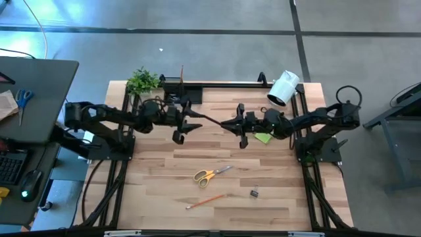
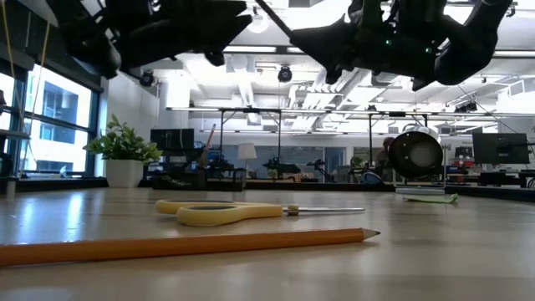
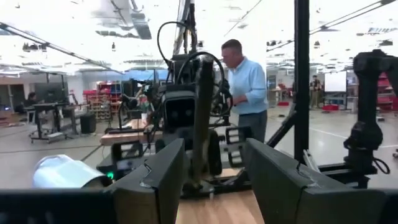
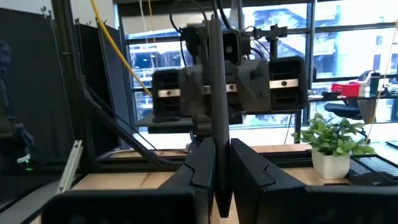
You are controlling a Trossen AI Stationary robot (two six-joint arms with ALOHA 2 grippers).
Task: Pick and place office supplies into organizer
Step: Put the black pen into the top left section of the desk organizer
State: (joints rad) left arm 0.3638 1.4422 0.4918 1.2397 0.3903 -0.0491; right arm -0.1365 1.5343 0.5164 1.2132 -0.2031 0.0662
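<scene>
Right hand: my right hand (image 1: 233, 124) is up off the tabletop (image 1: 158, 178), beyond the yellow-handled scissors (image 1: 212, 174) on the far side from the table's front edge; its fingers are pressed together on a black pen (image 4: 217, 93).
Left hand: my left hand (image 3: 214, 146) is also raised beyond the scissors, to their left and facing the right hand; its fingers stand apart with the pen's other end between them, and I can't tell whether either finger touches it.
Black pen: in the air between the two hands, above the bare wood past the scissors.
Scissors: flat on the tabletop, blades pointing right.
Orange pencil (image 1: 205, 201): on the tabletop, nearer the front edge than the scissors, just beside them.
Binder clip (image 1: 254, 193): to the right of the scissors, toward the front edge.
Lime-green sticky-note pad (image 1: 263, 137): past the scissors to the right, under the right arm.
Organizer (image 1: 176, 85): at the back edge, well apart from the scissors, next to a small plant (image 1: 143, 80).
White cylinder (image 1: 283, 87): at the back right corner, far from the scissors.
</scene>
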